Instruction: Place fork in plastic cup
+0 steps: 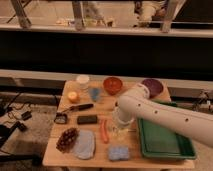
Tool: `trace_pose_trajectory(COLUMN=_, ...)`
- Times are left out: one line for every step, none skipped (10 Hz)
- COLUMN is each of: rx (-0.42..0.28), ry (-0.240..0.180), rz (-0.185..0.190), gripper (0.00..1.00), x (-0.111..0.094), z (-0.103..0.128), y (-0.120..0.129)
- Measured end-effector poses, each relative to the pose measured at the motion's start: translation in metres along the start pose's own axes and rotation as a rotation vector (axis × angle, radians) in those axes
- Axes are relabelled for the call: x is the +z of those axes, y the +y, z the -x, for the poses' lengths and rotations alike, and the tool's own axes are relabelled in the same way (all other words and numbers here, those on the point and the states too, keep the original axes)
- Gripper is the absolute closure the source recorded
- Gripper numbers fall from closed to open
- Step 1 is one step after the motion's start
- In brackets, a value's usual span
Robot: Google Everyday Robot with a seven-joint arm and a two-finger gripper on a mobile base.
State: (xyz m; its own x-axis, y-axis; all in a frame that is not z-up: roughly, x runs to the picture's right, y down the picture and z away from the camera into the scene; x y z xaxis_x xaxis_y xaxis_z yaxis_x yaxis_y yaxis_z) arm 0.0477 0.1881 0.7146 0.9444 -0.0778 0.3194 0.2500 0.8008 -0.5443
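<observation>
White arm casing hides most of what matters. The gripper [119, 130] hangs low over the table with its jaws spread wide and nothing in them, at three o'clock of the orange carrot [104, 131]. We judge the fork lies beneath it, hidden, so we cannot tell its long axis or where its tines point. To grasp well, we should set the jaws across the handle, pinch mid-shaft, then lift toward the plastic cup [95, 93] at eleven o'clock.

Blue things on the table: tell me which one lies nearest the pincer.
The blue sponge at the front edge, just in front of the pincer mid-table; the grey-blue cloth and pale blue cup lie farther off.
</observation>
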Motion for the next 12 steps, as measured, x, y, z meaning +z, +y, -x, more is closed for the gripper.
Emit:
trace_pose_trajectory(rx=0.005, ry=0.004, rz=0.005, gripper=0.2, x=0.007, z=0.003, y=-0.004)
trace_pose_trajectory(rx=0.015, ry=0.007, rz=0.011, gripper=0.2, x=0.013, z=0.004, y=-0.007)
trace_pose_trajectory(rx=0.026, ry=0.013, rz=0.016, gripper=0.2, x=0.02, z=0.001, y=-0.009)
trace_pose_trajectory(rx=0.04, ry=0.017, rz=0.025, gripper=0.2, x=0.028, z=-0.001, y=-0.011)
trace_pose_trajectory(rx=0.048, ry=0.018, rz=0.035, gripper=0.2, x=0.035, z=-0.003, y=-0.013)
trace_pose_trajectory(rx=0.064, ry=0.015, rz=0.045, gripper=0.2, x=0.041, z=-0.008, y=-0.015)
trace_pose_trajectory(rx=0.074, ry=0.008, rz=0.051, gripper=0.2, x=0.045, z=-0.013, y=-0.017)
trace_pose_trajectory(rx=0.09, ry=-0.001, rz=0.058, gripper=0.2, x=0.05, z=-0.02, y=-0.021)
trace_pose_trajectory(rx=0.105, ry=-0.012, rz=0.066, gripper=0.2, x=0.055, z=-0.025, y=-0.026)
trace_pose_trajectory(rx=0.122, ry=-0.025, rz=0.073, gripper=0.2, x=0.059, z=-0.031, y=-0.031)
trace_pose_trajectory(rx=0.137, ry=-0.035, rz=0.081, gripper=0.2, x=0.064, z=-0.037, y=-0.035)
trace_pose_trajectory(rx=0.154, ry=-0.046, rz=0.091, gripper=0.2, x=0.068, z=-0.043, y=-0.036)
